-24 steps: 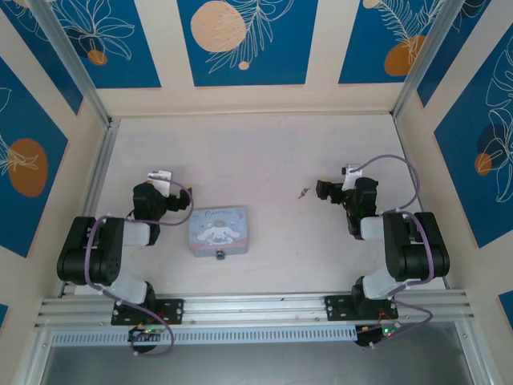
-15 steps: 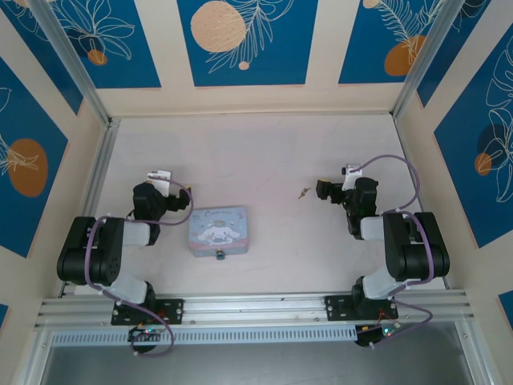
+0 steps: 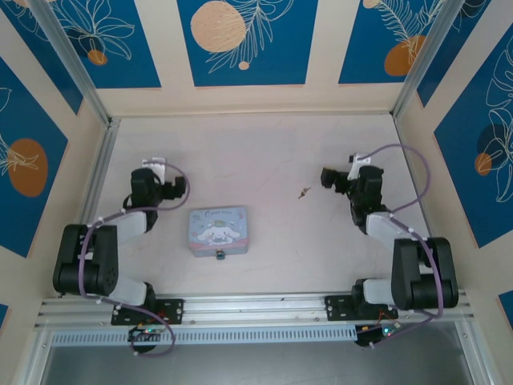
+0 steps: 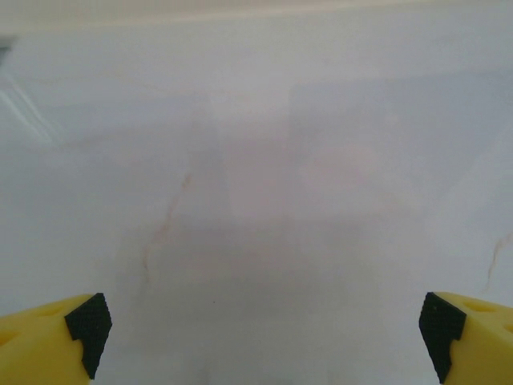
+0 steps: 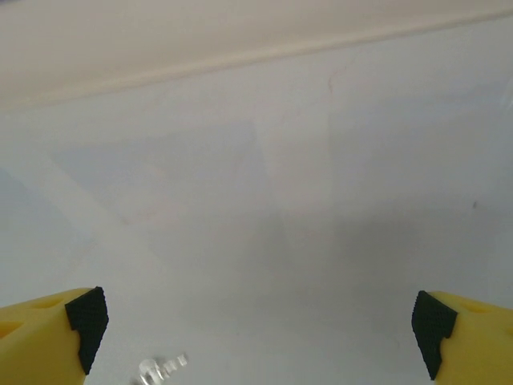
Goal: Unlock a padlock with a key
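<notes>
Key [image 3: 303, 193] right of table [image 3: 264, 144] centre, just left of right gripper [image 3: 327, 177], the nearer arm; axis unclear. Padlock [image 3: 219, 256] against tin [image 3: 218, 227] near edge. Left gripper [image 3: 178, 187], right gripper: jaws spread, empty.

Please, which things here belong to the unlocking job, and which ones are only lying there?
For the job:
- padlock, at the near edge of the tin
- key, lying loose and not held
- left end effector and right end effector, both open
- the pastel cartoon tin

Only lying there:
- nothing
</notes>
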`<state>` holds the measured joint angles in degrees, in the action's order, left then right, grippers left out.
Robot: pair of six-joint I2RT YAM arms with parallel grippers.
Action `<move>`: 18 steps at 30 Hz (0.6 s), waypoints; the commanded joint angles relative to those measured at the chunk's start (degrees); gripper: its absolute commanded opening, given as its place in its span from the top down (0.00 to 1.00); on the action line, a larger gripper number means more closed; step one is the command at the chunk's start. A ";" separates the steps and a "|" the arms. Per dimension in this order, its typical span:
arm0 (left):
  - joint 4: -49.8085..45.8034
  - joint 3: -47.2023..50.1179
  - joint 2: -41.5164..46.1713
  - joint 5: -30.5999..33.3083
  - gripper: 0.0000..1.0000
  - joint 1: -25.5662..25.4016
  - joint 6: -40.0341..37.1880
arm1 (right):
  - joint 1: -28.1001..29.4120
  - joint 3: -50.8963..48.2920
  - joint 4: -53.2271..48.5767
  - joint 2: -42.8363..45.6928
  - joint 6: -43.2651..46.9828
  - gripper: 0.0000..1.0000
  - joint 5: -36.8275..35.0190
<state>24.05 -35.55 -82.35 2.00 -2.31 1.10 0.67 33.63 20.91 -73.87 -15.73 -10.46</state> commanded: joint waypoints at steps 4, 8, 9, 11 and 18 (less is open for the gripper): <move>-35.59 -14.72 4.50 0.33 0.00 0.31 18.96 | -2.82 11.16 -28.69 2.56 -23.98 0.01 7.47; -43.85 -12.64 9.15 -7.66 0.00 -0.26 28.41 | 3.18 14.44 -36.04 2.38 -23.83 0.13 17.16; -44.54 -11.18 11.37 -9.08 0.00 -0.54 29.89 | 5.24 15.11 -38.17 2.17 -24.18 0.15 18.33; -47.19 -7.33 17.23 -11.20 0.00 -1.04 32.19 | 10.55 15.51 -41.38 1.90 -24.76 0.20 20.63; -53.72 2.69 35.63 -16.24 0.00 -3.77 37.17 | 30.64 11.91 -39.45 0.33 -33.09 0.25 19.18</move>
<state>-24.12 -35.16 -50.65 -10.15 -4.84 34.22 26.76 46.89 -16.93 -72.51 -43.51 7.07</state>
